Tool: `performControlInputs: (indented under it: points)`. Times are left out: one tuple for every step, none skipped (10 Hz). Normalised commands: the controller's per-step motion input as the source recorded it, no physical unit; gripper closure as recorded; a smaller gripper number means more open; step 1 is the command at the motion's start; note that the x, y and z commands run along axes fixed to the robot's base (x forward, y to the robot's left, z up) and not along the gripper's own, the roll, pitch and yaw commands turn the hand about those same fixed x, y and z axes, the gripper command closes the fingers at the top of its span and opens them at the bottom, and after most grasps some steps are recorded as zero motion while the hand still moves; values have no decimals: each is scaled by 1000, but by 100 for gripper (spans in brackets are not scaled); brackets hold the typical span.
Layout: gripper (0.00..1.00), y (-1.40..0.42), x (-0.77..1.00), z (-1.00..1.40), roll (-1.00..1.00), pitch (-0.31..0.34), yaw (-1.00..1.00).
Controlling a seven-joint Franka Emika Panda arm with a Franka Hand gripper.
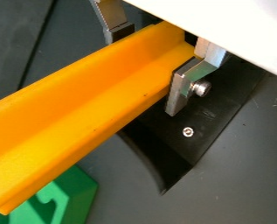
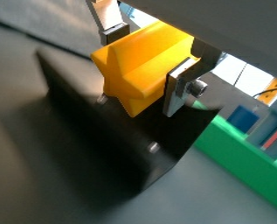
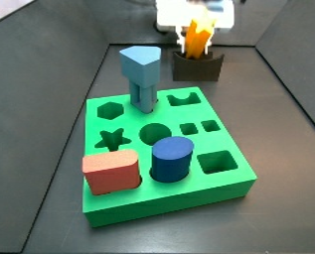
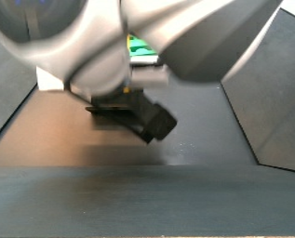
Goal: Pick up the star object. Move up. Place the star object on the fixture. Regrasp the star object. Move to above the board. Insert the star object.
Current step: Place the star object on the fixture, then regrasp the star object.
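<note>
Dark floor, green board [image 3: 167, 164] in front. Gripper [image 3: 196, 35] clamps the star object [image 1: 82, 96] directly over the fixture [image 3: 197, 67]; star cut-out empty. Insertion evidently remains; placing or regrasp stage unclear.

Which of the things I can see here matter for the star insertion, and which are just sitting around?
Part of the job:
- star object, clamped between the gripper fingers
- fixture, directly under the star object
- board, its star cut-out empty

Just lying about:
- light-blue peg, upright in the board
- red block
- dark blue cylinder
</note>
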Motion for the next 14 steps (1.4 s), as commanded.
performControlInputs:
  points:
    - [100, 91, 149, -792, -184, -4, -103]
    - [100, 74, 118, -594, -164, -18, -92]
    - [100, 60, 77, -486, -122, -20, -73]
    - [100, 56, 67, -487, -101, -29, -66]
    - [100, 56, 67, -487, -101, -29, -60]
    - [100, -500, 0, -167, 0, 0, 0]
    - [0, 0, 0, 0, 0, 0, 0]
    - [0, 0, 0, 1000, 44, -15, -24]
    - [0, -2, -6, 1000, 47, -13, -18]
    - [0, -2, -23, 1000, 56, -9, -3]
    - [0, -3, -34, 1000, 57, -2, 13]
    - [0, -1, -38, 1000, 54, 6, 19]
    - [0, 1, -38, 893, 46, 20, 21]
    - [0, 6, -33, 711, 39, 33, 20]
